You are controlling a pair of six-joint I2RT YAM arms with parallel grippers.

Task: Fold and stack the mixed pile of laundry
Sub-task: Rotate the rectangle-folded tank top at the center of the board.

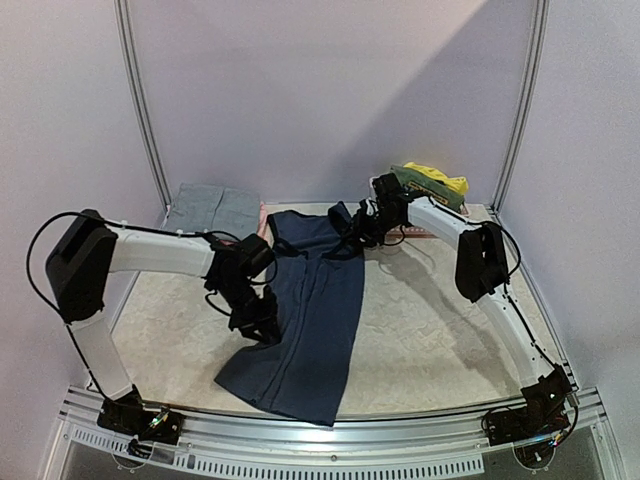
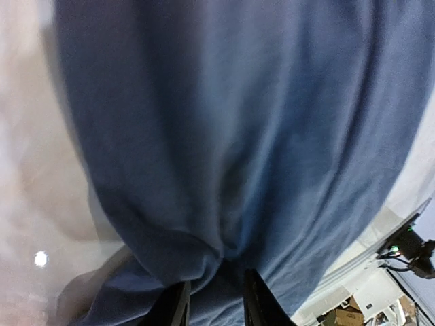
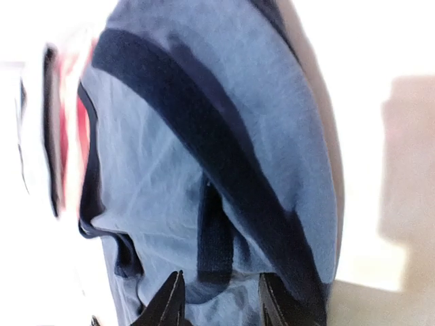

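A navy sleeveless top [image 1: 315,320] lies lengthwise down the middle of the table, its hem near the front edge. My left gripper [image 1: 262,325] is at the top's left edge. In the left wrist view its fingers [image 2: 216,288] stand apart over a bunched fold of the navy cloth [image 2: 238,122]. My right gripper [image 1: 352,238] is at the top's far right shoulder. There its fingers [image 3: 221,282] stand apart over flat cloth [image 3: 177,170] and a dark strap. A folded grey shirt [image 1: 210,207] lies at the back left. A green tee [image 1: 425,190] and a yellow piece [image 1: 442,178] sit at the back right.
A pink edge [image 1: 263,224] shows behind the top's far left corner, also seen as a pink strip [image 3: 68,129] in the right wrist view. A metal rail [image 1: 400,432] runs along the table's front edge. Straight frame posts [image 1: 145,110] stand at the back corners.
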